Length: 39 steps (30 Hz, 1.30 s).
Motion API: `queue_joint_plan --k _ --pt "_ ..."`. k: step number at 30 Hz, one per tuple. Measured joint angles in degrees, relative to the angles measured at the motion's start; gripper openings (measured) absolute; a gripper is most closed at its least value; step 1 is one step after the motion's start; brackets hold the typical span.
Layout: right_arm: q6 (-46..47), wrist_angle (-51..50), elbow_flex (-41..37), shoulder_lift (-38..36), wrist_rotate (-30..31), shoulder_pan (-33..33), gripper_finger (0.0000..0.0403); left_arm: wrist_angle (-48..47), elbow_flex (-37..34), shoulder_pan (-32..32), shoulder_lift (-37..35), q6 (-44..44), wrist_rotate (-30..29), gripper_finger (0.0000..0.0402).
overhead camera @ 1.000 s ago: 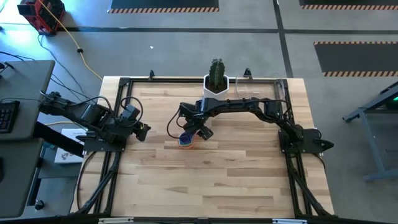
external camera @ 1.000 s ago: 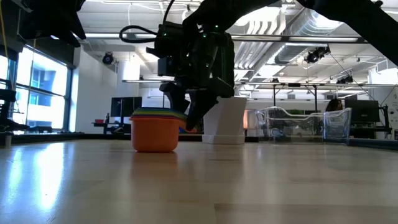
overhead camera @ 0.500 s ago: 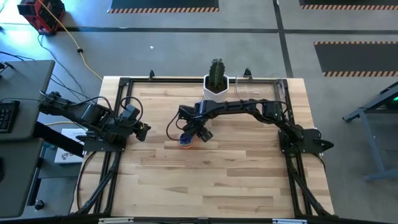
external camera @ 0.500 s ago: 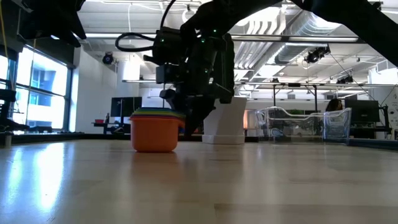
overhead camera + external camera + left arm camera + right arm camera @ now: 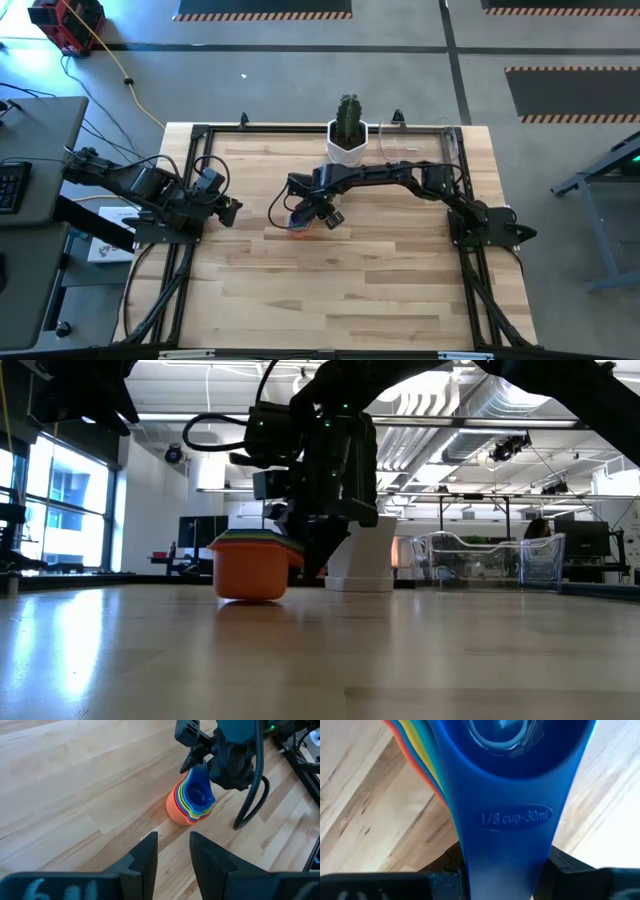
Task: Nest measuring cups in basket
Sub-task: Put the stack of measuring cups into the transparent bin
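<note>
The measuring cups (image 5: 300, 226) sit nested in one stack near the table's middle, the orange one outermost (image 5: 250, 572) and a blue one innermost (image 5: 197, 795). Their handles fan toward the far right. My right gripper (image 5: 318, 212) reaches in from the right and is closing on those handles (image 5: 505, 870). The clear basket (image 5: 490, 560) stands at the far edge, right of the cactus pot, with nothing visible in it. My left gripper (image 5: 232, 211) waits open at the table's left side (image 5: 172, 845), apart from the stack. My right gripper has the stacked handles, with the blue "1/8 cup" handle (image 5: 512, 845) on top, between its two fingers (image 5: 560, 862). It comes slanting down from the far right, the fingers along the handles' sides. In the low view the orange cup's base (image 5: 250, 596) sits at the table top.
A white pot with a cactus (image 5: 347, 135) stands at the far edge, just behind the stack and left of the basket (image 5: 420, 150). Bare wood lies toward the near edge (image 5: 340, 290). Metal frame rails run along the table's left and right sides.
My right gripper has moved in closer on the stack's handles. The stack has shifted a little toward the table's right in the low view. The left arm has kept still.
</note>
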Motion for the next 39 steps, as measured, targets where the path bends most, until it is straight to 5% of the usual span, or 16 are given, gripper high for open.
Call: queue_joint_plan --k 39 --pt "5.13 -1.65 0.02 -0.07 10.85 3.85 0.0117 0.0 0.0 0.0 0.01 2.01 -0.04 0.0104"
